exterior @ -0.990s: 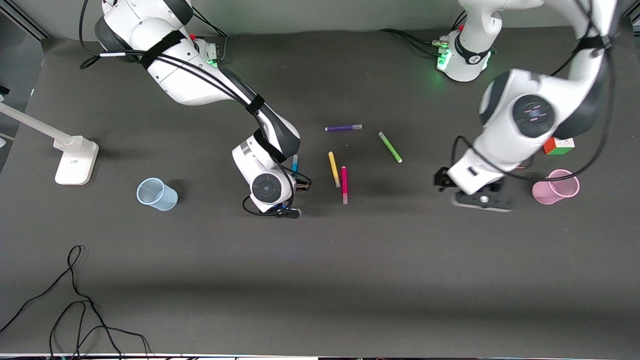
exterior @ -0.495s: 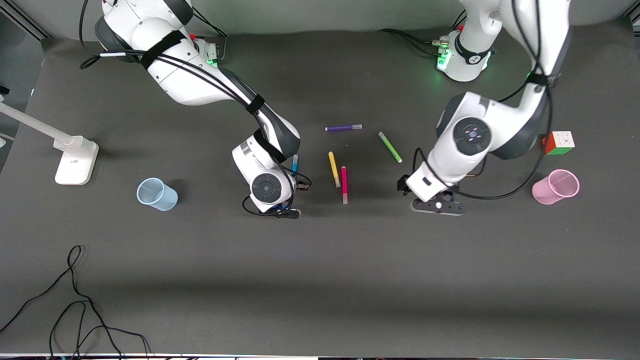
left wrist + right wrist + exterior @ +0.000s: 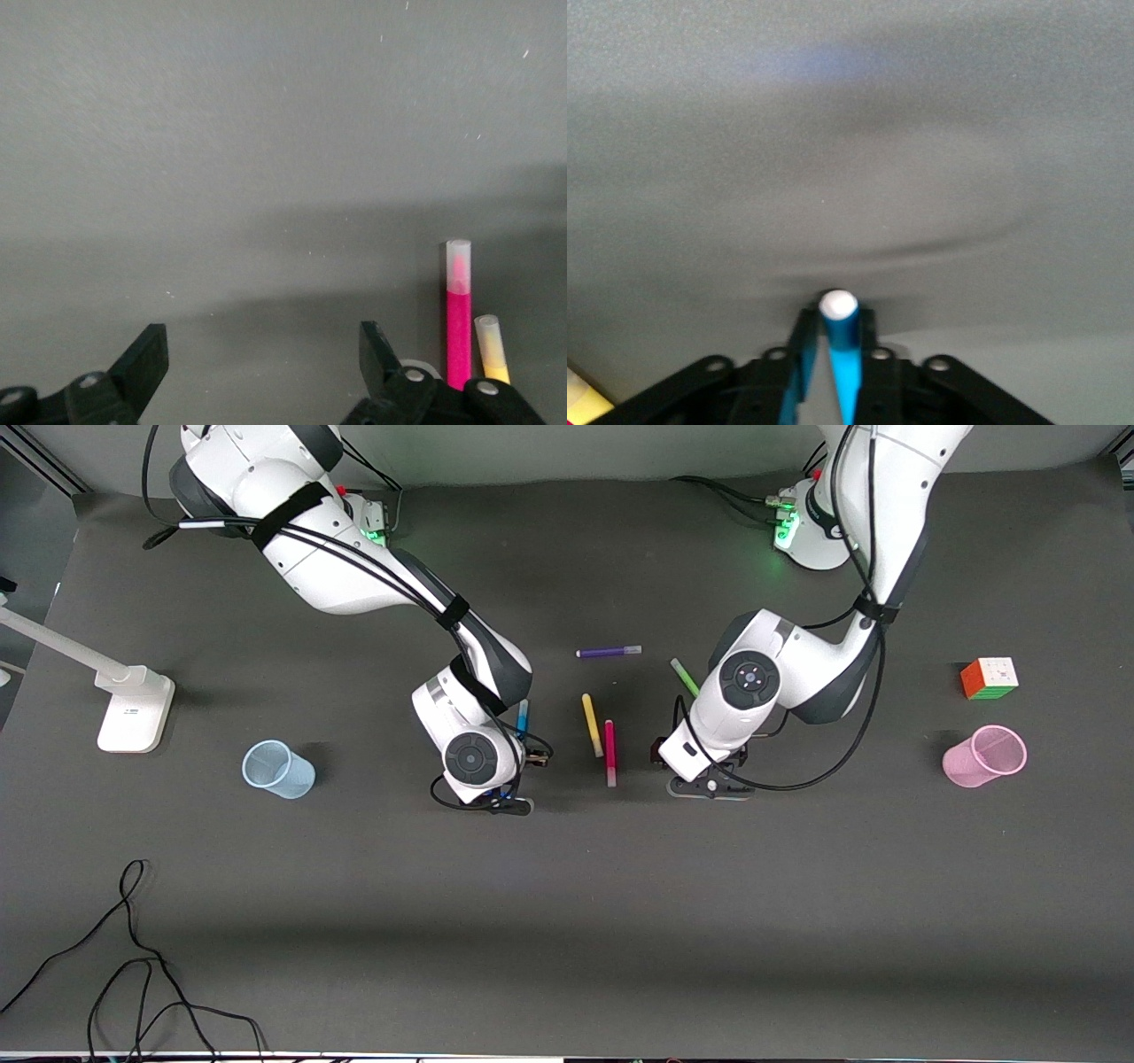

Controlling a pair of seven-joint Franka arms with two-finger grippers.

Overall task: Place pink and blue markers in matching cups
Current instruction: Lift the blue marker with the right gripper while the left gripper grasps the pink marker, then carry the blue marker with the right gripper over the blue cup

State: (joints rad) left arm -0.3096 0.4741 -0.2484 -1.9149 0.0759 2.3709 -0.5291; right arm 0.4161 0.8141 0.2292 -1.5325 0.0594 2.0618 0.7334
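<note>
My right gripper (image 3: 524, 755) is shut on the blue marker (image 3: 523, 714) near the table's middle; in the right wrist view the marker (image 3: 843, 359) sits between the fingers with its white tip forward, my gripper (image 3: 837, 323) closed round it. The pink marker (image 3: 609, 751) lies flat on the table beside the yellow pen (image 3: 591, 724). My left gripper (image 3: 709, 786) is open and empty, low over the table beside the pink marker, toward the left arm's end. The left wrist view shows my open gripper (image 3: 261, 350), the pink marker (image 3: 458, 323) just outside one finger. The blue cup (image 3: 279, 769) and pink cup (image 3: 983, 755) stand at the table's two ends.
A purple pen (image 3: 609, 652) and a green pen (image 3: 685, 677), partly under the left arm, lie farther from the front camera. The yellow pen (image 3: 490, 341) shows beside the pink marker. A colour cube (image 3: 990, 677) sits by the pink cup. A white stand (image 3: 133, 708) and loose cables (image 3: 133, 957) are at the right arm's end.
My left arm has swung from beside the pink cup toward the table's middle, ending beside the pink marker. My right arm has stayed still with the blue marker.
</note>
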